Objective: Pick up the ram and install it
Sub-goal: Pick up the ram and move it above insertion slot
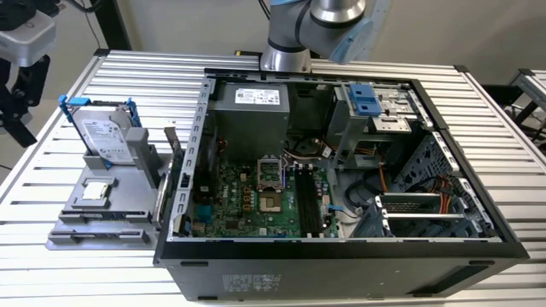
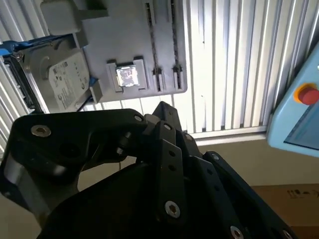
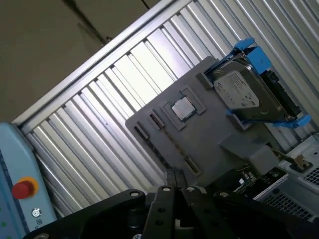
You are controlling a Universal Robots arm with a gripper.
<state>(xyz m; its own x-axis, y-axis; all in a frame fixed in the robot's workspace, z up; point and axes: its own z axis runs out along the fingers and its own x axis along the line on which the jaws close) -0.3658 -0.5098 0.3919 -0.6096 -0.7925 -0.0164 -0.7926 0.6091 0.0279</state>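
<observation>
The ram is out of view; I cannot pick it out on the grey holder or among the black motherboard slots (image 1: 309, 199) of the open computer case (image 1: 341, 246). My gripper (image 3: 174, 174) hangs high above the grey holder (image 3: 209, 144), its black fingers (image 2: 162, 110) drawn together with nothing visible between them. The holder's two narrow slots (image 2: 164, 45) look like thin dark lines with no stick standing in them. The arm (image 1: 316, 25) rises behind the case's far wall.
On the grey holder (image 1: 102, 217) stand a silver hard drive in a blue frame (image 1: 101, 131) and a small square silver chip (image 1: 98, 190). A light-blue pendant with a red button (image 2: 306, 94) lies beyond the slatted table's edge (image 3: 99, 55). Cables and a drive cage crowd the case's right half.
</observation>
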